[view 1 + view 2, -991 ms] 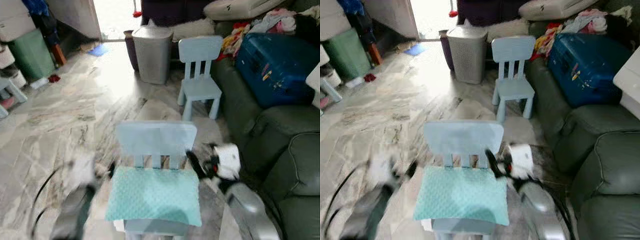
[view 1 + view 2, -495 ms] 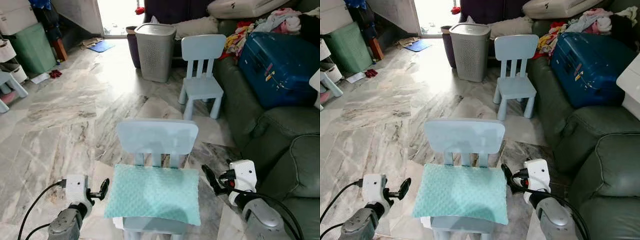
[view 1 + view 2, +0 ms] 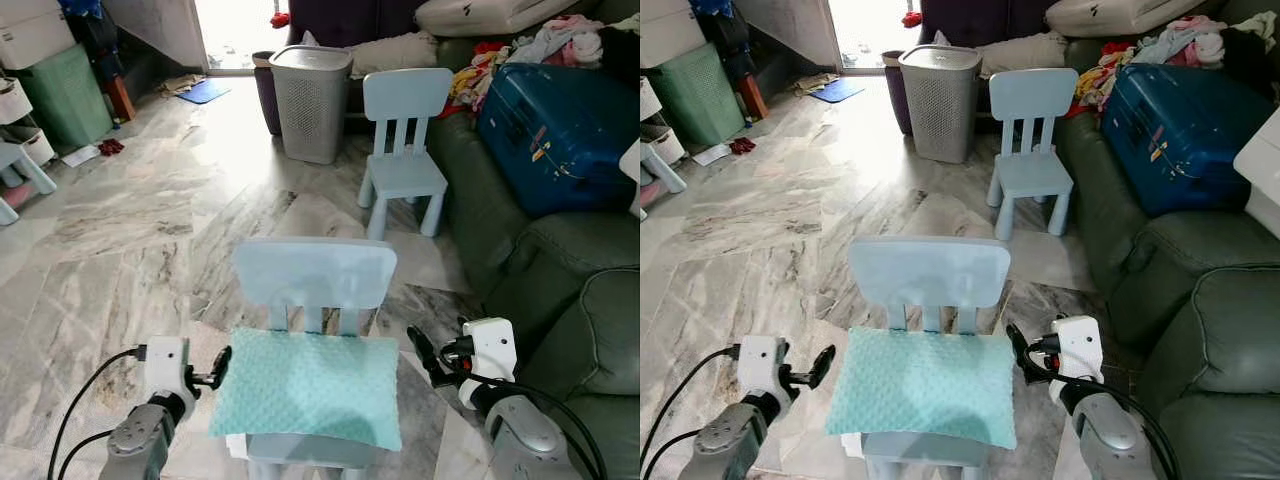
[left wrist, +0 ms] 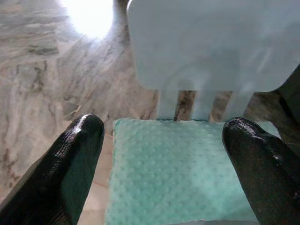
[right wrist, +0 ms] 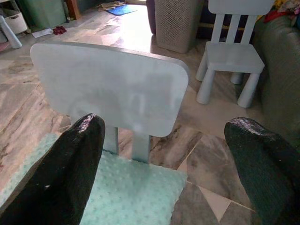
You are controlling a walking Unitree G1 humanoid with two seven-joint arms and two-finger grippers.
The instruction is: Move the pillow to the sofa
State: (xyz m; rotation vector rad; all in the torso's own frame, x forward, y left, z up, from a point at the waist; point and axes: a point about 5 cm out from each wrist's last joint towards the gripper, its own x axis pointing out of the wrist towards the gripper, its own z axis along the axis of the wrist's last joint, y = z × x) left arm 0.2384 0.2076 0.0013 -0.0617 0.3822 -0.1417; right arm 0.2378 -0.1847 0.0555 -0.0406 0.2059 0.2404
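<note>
Left gripper (image 3: 222, 364) and right gripper (image 3: 418, 350), fingers spread, flank without touching the teal pillow (image 3: 308, 388) covering the seat of the near pale-blue chair (image 3: 314, 274), with the green sofa (image 3: 560, 300) to the right and a second chair (image 3: 402, 150) beyond.

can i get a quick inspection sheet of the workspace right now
surface: marble-patterned floor.
job's things: mint pillow lies flat on the near pale blue chair; dark green sofa at the robot's right.
clutter: blue suitcase and clothes on the sofa's far end.
grippers: left gripper open by the pillow's left edge; right gripper open by its right edge; neither touching it.
cables: black cables along both arms.
surroundings: second chair, grey hamper, green bin.
</note>
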